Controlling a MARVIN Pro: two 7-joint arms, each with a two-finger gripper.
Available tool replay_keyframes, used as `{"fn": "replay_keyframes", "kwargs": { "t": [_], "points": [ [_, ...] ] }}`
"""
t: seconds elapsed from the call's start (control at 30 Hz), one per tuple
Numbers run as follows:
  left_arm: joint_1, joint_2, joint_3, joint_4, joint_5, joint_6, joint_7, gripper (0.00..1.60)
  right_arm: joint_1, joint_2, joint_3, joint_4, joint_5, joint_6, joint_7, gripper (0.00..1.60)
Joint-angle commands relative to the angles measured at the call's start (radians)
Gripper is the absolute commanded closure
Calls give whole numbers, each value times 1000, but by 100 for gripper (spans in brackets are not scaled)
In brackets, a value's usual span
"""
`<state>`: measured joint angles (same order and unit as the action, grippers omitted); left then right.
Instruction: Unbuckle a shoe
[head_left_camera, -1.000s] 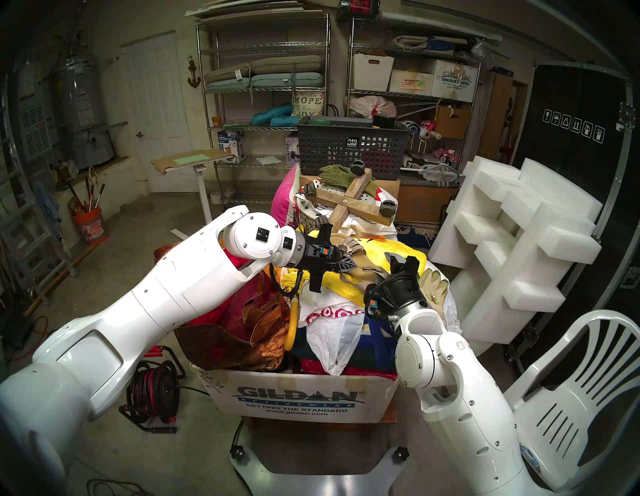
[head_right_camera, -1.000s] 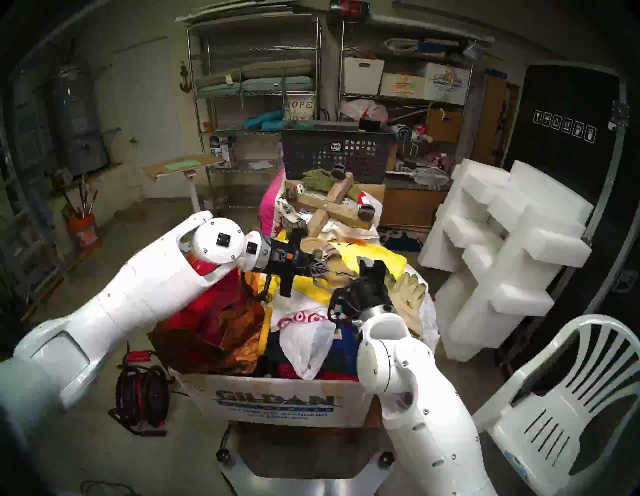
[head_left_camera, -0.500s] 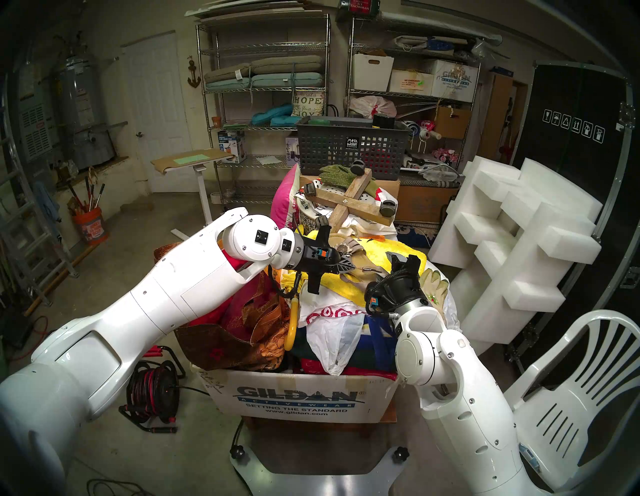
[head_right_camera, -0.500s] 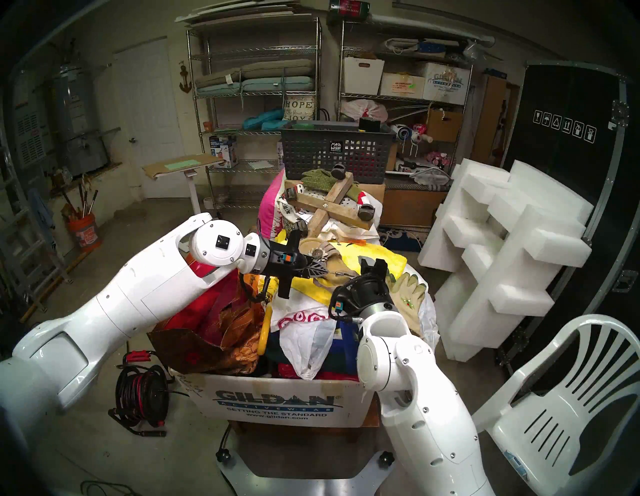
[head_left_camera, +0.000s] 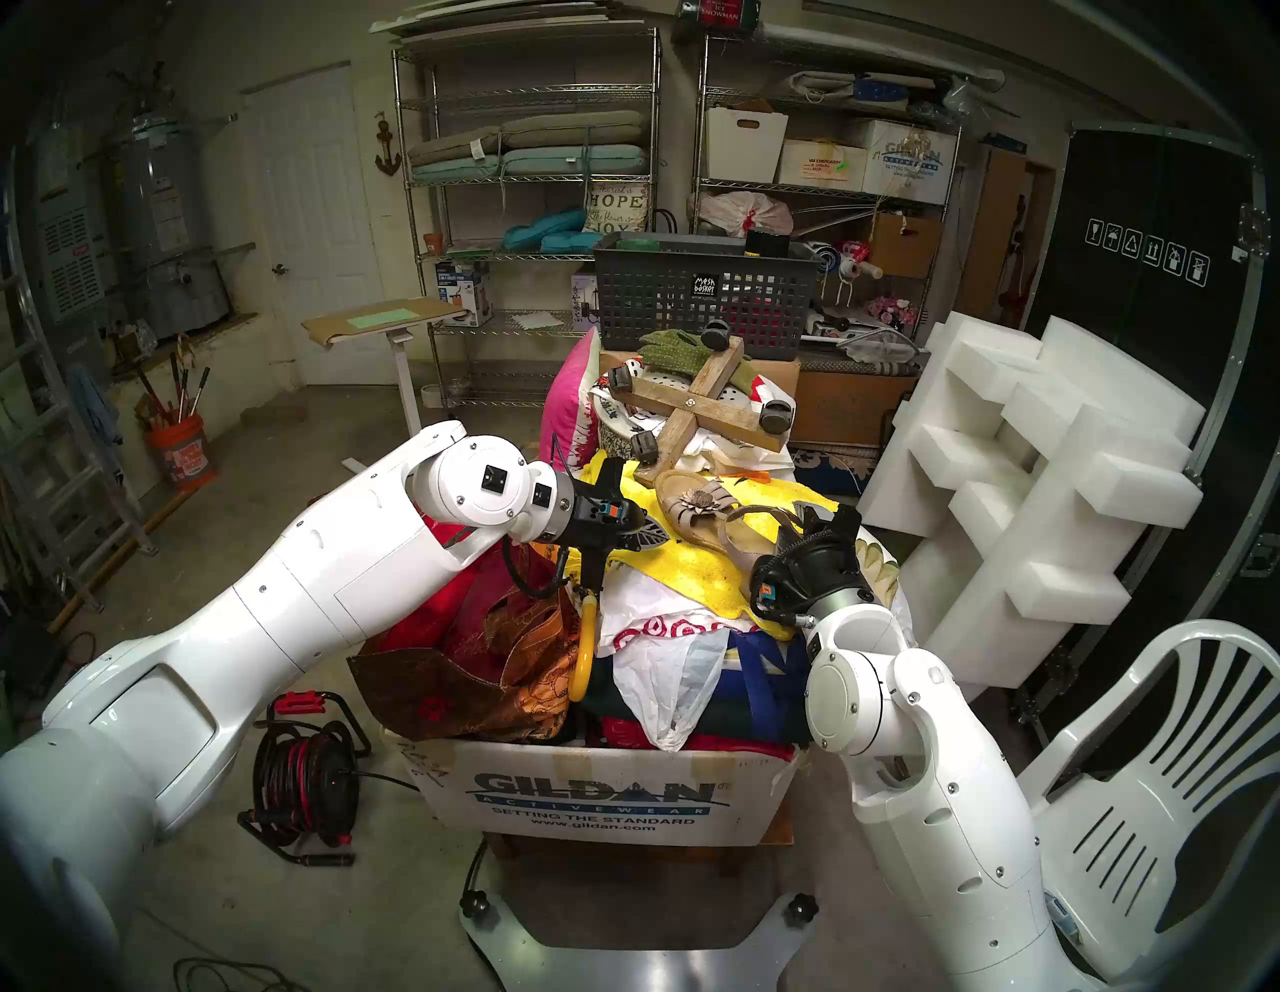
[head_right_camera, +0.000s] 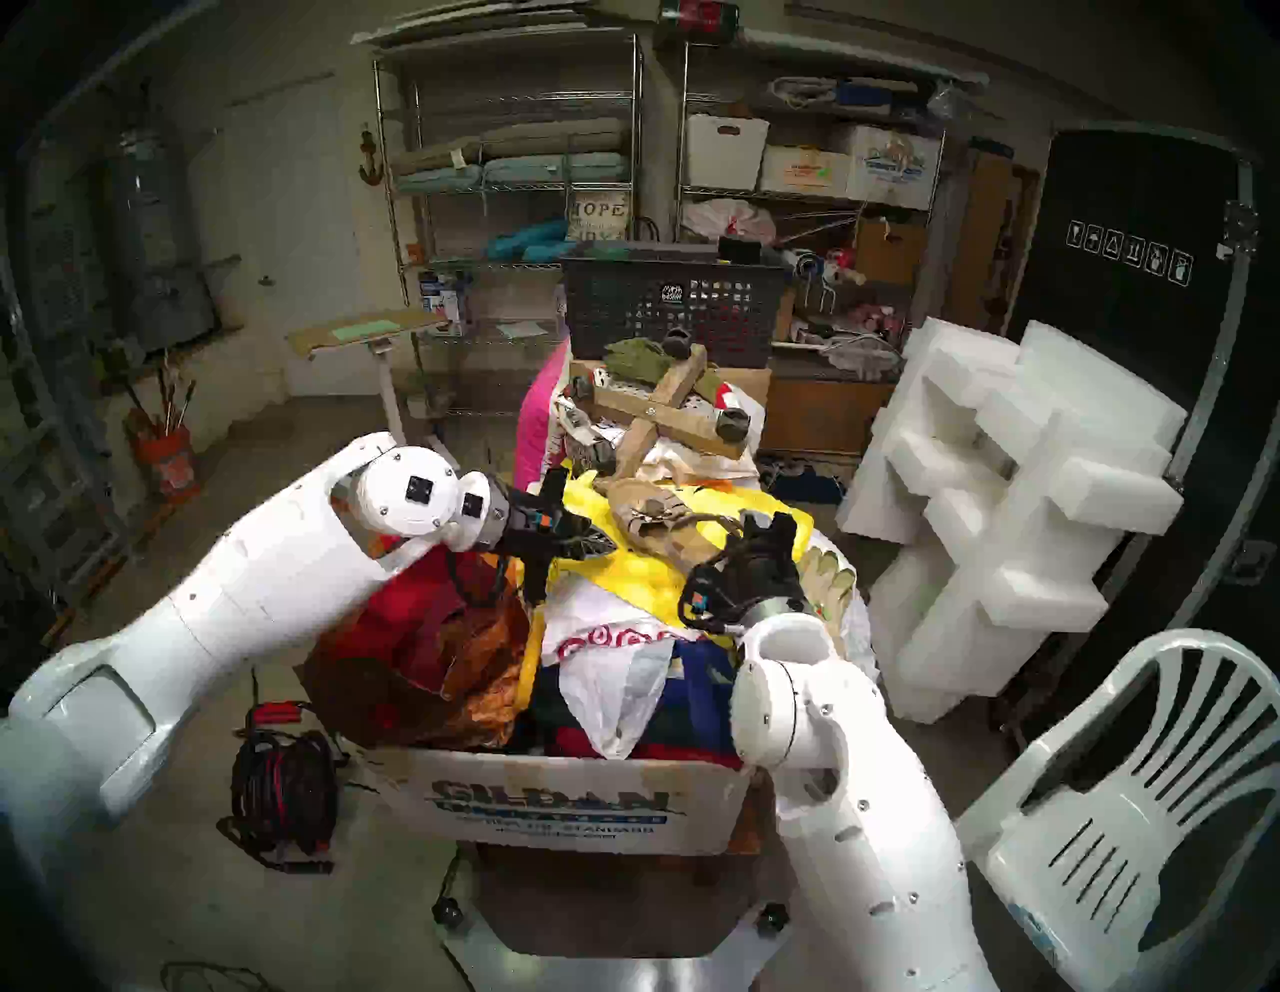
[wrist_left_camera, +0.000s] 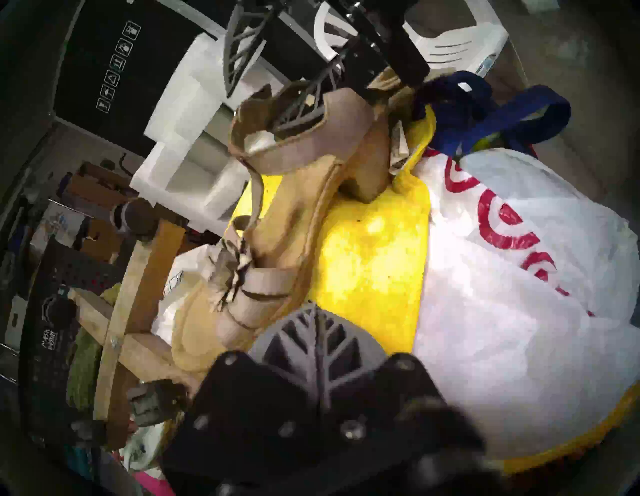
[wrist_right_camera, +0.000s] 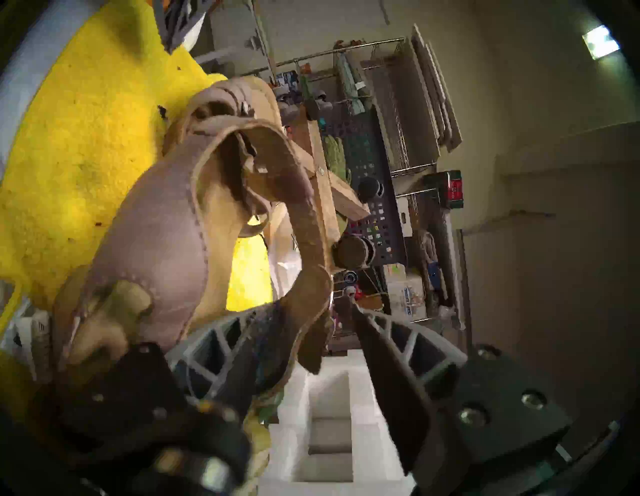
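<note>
shoe (head_left_camera: 720, 516): 1, tan wedge sandal, frame centre on yellow towel (head_left_camera: 692, 575), atop the pile in 1 Gildan box (head_left_camera: 602, 803)
flower ornament (head_left_camera: 698, 497): 1, at toe strap
arms: 2
left gripper (head_left_camera: 658, 535): fingers pressed together, holding nothing, just left of the toe
right gripper (wrist_right_camera: 341, 332): jaws apart around the ankle strap (wrist_right_camera: 304, 221); one finger sits inside the strap loop; clamped or not, can't tell
change: left gripper was over the sandal, touching it, now clear to frame left; flower and toe exposed; strap loop stands up

The tan sandal (head_left_camera: 720, 516) lies, apparently, on a yellow towel (head_left_camera: 699, 575).
</note>
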<state>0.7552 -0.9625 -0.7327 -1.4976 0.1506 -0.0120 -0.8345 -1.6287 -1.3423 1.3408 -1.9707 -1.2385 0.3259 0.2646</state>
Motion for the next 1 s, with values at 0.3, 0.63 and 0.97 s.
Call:
{"fn": "replay_keyframes", "kwargs": {
  "t": [0.3,0.63,0.97],
  "points": [
    [-64,-95,-74,-40,-129,-6,0,93,4,-6,-23,-24,1,-22,-2,51],
    [-103,-179,-44,45,-159,-4,-49,73,-2,-6,-31,-32,-4,-19,-7,48],
    [-110,-214,-34,85,-173,-11,-82,68,-6,-8,-29,-35,-5,-18,-11,50]
  ]
}}
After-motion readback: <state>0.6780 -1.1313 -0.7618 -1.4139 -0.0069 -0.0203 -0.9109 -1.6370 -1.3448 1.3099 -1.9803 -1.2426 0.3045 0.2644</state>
